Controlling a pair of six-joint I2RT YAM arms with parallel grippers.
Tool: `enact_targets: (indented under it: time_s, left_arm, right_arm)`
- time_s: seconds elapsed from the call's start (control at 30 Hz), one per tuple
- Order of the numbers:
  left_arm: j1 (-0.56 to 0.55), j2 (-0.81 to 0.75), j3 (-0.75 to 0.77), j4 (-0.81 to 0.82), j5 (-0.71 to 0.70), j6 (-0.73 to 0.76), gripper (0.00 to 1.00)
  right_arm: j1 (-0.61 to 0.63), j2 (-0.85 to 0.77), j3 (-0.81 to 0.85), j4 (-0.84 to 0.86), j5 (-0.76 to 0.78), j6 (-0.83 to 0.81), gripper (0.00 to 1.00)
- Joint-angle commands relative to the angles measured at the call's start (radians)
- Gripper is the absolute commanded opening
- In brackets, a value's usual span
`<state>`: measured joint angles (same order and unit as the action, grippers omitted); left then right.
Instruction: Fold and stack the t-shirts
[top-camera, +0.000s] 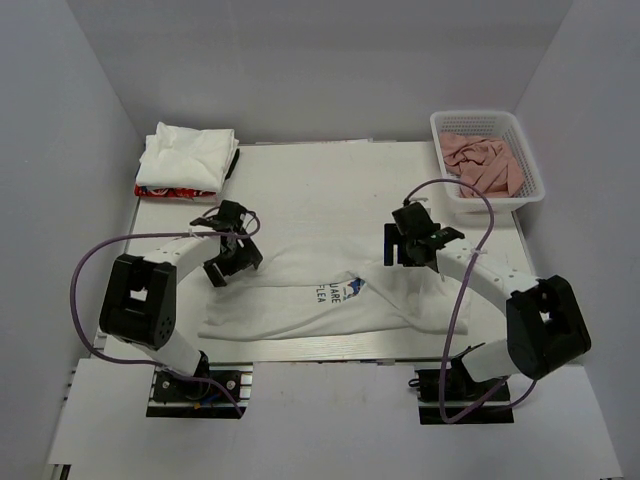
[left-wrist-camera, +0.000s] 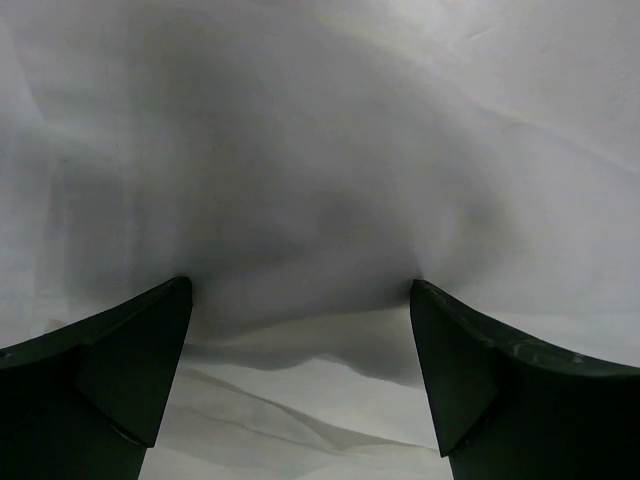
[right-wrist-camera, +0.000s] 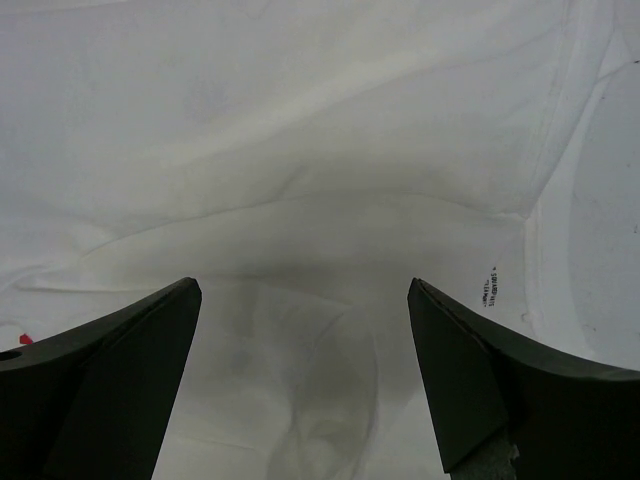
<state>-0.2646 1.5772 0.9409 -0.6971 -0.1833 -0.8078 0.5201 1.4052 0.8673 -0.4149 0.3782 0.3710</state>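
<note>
A white t-shirt with dark lettering and a coloured print lies partly folded across the near middle of the table. My left gripper is open just above its left end; the left wrist view shows white cloth between and beyond the wide-set fingers. My right gripper is open over the shirt's right end; the right wrist view shows white cloth with a small dark label print and the fingers apart. A folded stack of t-shirts sits at the far left corner.
A white basket with salmon-pink cloths stands at the far right. A red-patterned cloth shows under the folded stack. White walls close in the table on three sides. Purple cables loop from both arms.
</note>
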Motion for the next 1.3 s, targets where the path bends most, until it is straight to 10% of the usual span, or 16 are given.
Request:
enact_targets:
  time_s: [0.0,0.77,0.87,1.13,1.27]
  left_arm:
    - [-0.004,0.004,-0.066,0.031,0.024,0.019,1.0]
    - [-0.004,0.024,-0.059,0.027,-0.015,-0.011,1.0]
    - [-0.004,0.024,-0.048,0.007,-0.036,-0.011,1.0]
    - [-0.004,0.014,-0.019,-0.012,-0.065,-0.011,1.0]
    - [0.005,0.014,-0.01,-0.045,-0.097,-0.011,1.0]
  right_arm:
    - [-0.034,0.005,-0.019,0.039,-0.048,0.008,0.9]
    - [0.04,-0.206,-0.281,0.122,-0.855,-0.01,0.9]
    - [0.078,-0.224,-0.266,0.032,-0.793,-0.032,0.9]
    - [0.061,-0.293,-0.14,-0.168,0.058,0.204,0.9]
    - [0.023,-0.299,-0.077,-0.214,0.139,0.25,0.9]
